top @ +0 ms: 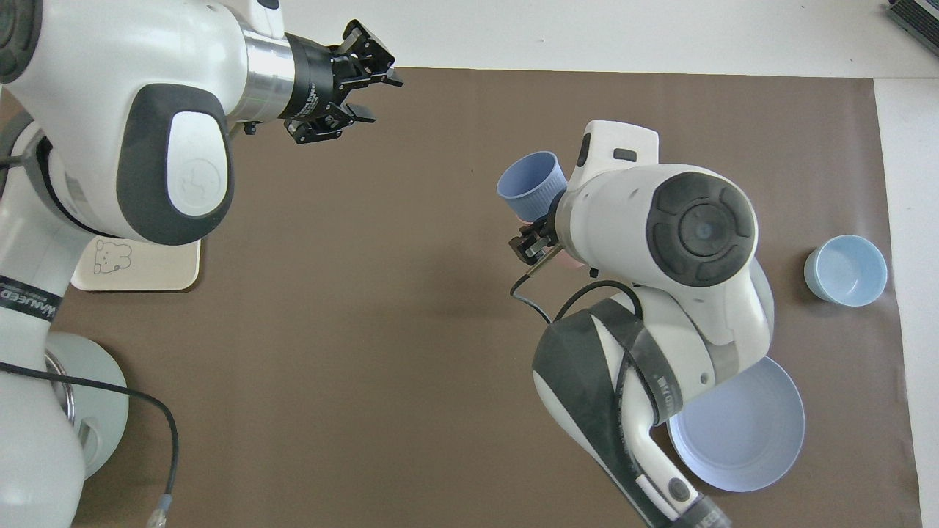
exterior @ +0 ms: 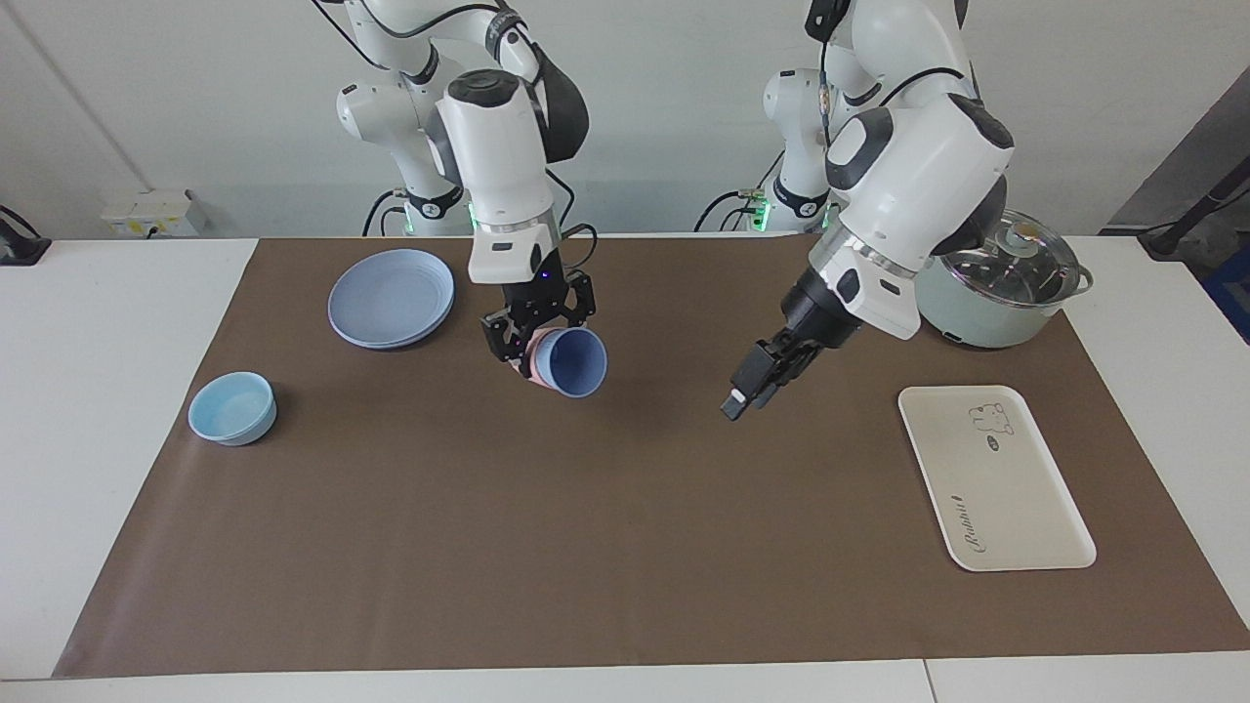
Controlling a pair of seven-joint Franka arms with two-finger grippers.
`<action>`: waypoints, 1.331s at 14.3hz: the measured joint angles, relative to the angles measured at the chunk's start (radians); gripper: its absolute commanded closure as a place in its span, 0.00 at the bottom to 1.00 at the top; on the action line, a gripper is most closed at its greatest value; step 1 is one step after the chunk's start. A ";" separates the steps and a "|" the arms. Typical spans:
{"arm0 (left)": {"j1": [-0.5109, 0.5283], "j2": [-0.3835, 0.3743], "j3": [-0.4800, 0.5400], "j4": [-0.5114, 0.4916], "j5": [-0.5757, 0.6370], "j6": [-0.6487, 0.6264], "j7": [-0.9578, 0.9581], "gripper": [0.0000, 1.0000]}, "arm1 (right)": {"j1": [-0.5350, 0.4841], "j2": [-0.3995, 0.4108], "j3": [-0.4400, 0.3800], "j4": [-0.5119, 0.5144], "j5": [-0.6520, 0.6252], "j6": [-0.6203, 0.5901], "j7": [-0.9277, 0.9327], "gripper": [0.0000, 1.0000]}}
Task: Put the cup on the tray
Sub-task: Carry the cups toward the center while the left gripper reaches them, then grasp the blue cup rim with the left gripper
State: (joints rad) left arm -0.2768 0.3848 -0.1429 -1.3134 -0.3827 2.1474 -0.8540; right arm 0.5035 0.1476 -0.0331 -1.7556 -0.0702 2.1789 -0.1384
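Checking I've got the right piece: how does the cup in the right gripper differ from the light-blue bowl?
The cup is medium blue, the bowl paler. The cup is taller and tapered, the bowl low and wide. The cup hangs tilted in the right gripper, the bowl sits upright on the mat. Both are plain, handleless.

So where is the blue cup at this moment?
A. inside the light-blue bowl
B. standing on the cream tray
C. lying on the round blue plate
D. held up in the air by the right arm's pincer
D: the blue cup hangs tilted in the right pincer above the brown mat, and the cream tray has nothing on it.
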 measured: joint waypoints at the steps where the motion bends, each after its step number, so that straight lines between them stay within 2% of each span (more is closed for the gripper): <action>1: -0.021 0.004 -0.001 0.000 0.000 0.003 -0.014 0.53 | 0.019 0.011 0.001 0.019 -0.019 -0.025 0.015 1.00; 4: -0.060 0.008 0.000 0.000 0.000 -0.012 -0.028 0.54 | 0.028 0.028 -0.001 0.048 -0.033 -0.064 0.019 1.00; 8: -0.072 0.009 0.000 -0.001 0.003 -0.128 -0.027 0.54 | 0.027 0.032 -0.004 0.054 -0.033 -0.071 0.019 1.00; 12: -0.127 0.009 -0.001 -0.008 0.003 -0.131 -0.056 0.54 | 0.027 0.032 -0.004 0.054 -0.033 -0.071 0.019 1.00; 19: -0.163 -0.007 0.000 -0.055 0.003 -0.131 -0.073 0.52 | 0.027 0.032 -0.004 0.055 -0.033 -0.071 0.019 1.00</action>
State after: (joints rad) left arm -0.4398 0.3778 -0.1431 -1.3687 -0.3793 2.0163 -0.9275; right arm 0.5300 0.1793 -0.0370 -1.7007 -0.1035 2.1077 -0.1196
